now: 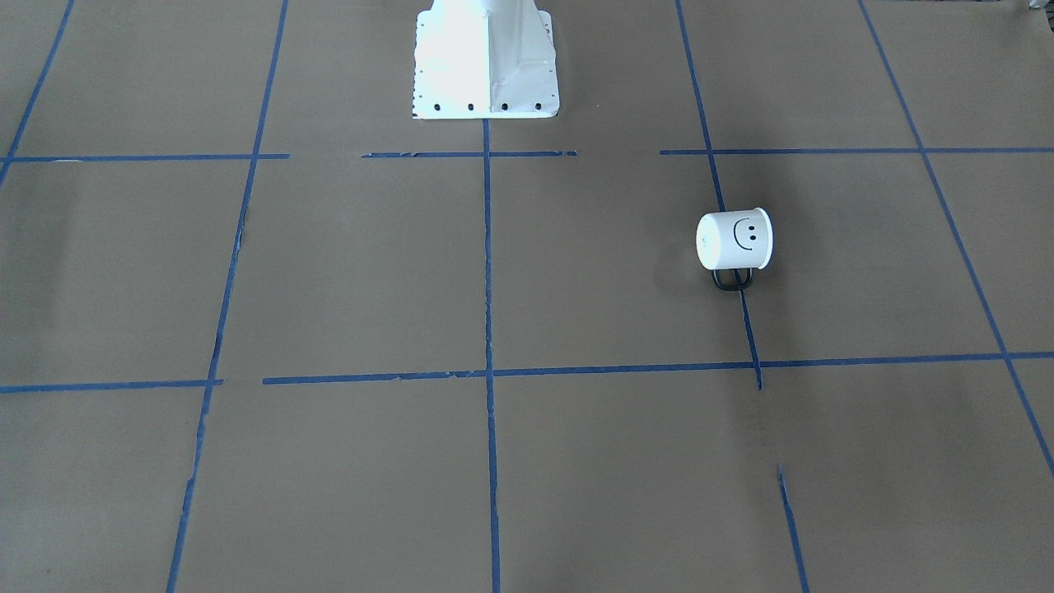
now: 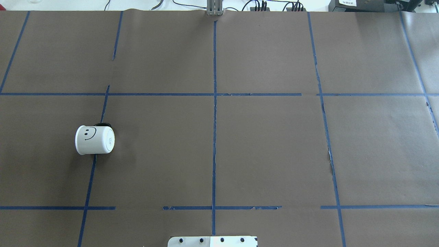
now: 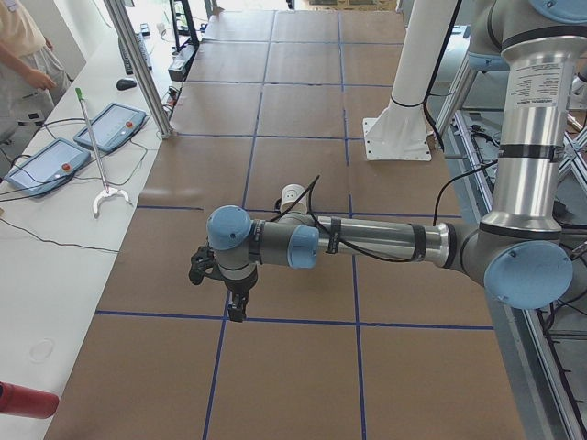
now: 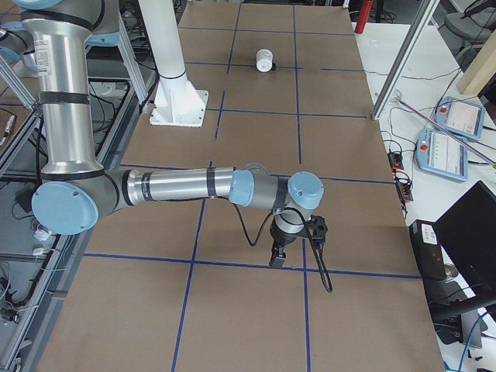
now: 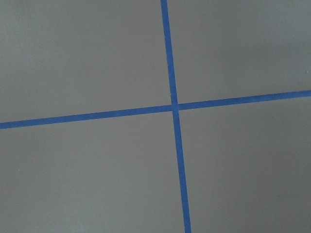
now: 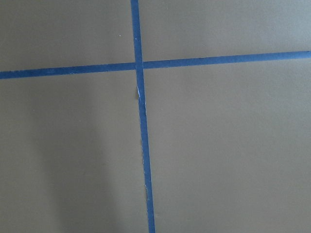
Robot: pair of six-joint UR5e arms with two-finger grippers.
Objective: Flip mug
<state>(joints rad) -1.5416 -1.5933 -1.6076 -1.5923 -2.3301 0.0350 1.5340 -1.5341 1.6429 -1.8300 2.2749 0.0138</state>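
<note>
The mug (image 1: 734,240) is small and white with a black smiley face, and it lies on its side on the brown paper. Its flat base faces the table's middle and its black loop handle (image 1: 731,280) rests against the paper on the operators' side. It also shows in the overhead view (image 2: 94,139) on my left half, and small in the exterior left view (image 3: 292,194) and the exterior right view (image 4: 264,60). My left gripper (image 3: 237,308) hangs above the paper, short of the mug. My right gripper (image 4: 277,258) hangs far from it. I cannot tell whether either is open or shut.
The white pedestal (image 1: 486,62) stands at the robot's side of the table. Blue tape lines (image 2: 214,137) divide the paper into squares. Both wrist views show only paper and tape crossings. Tablets (image 3: 110,126), a grabber stick (image 3: 96,174) and a person (image 3: 23,50) are beside the table.
</note>
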